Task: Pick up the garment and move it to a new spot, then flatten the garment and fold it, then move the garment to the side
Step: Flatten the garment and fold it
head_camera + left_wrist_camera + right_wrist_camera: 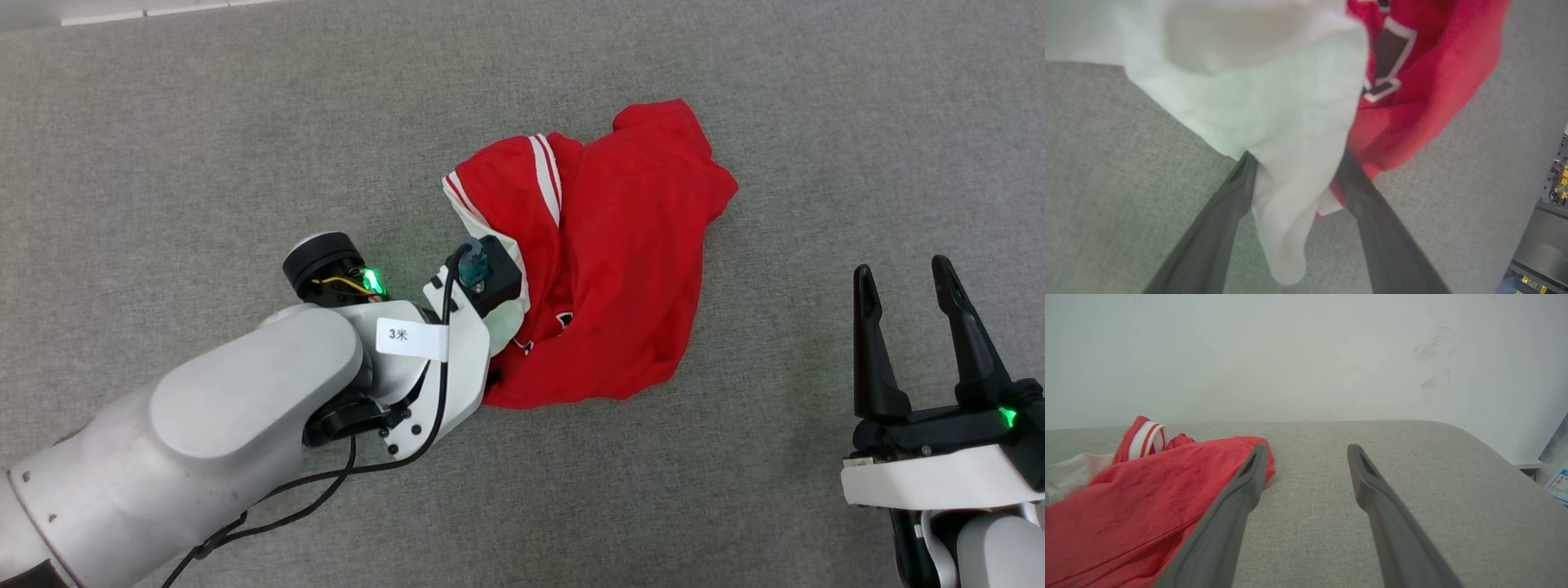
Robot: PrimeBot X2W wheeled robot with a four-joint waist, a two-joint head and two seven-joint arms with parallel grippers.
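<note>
Left arm (245, 392) bends down to the shirt (629, 245)
Spread left gripper (1296, 159) around white sleeve (1274, 122); right gripper (902, 267) spread, apart

A grey surface (245, 122) covered in woven cloth is spread across the scene, and its far right corner is rounded where a white wall (1290, 355) is met. Directly on it, a little right of the middle, a red garment (620, 245) is heaped in loose folds. A white sleeve is turned to its left side, and red-and-white striped trim is shown at its far left
</note>
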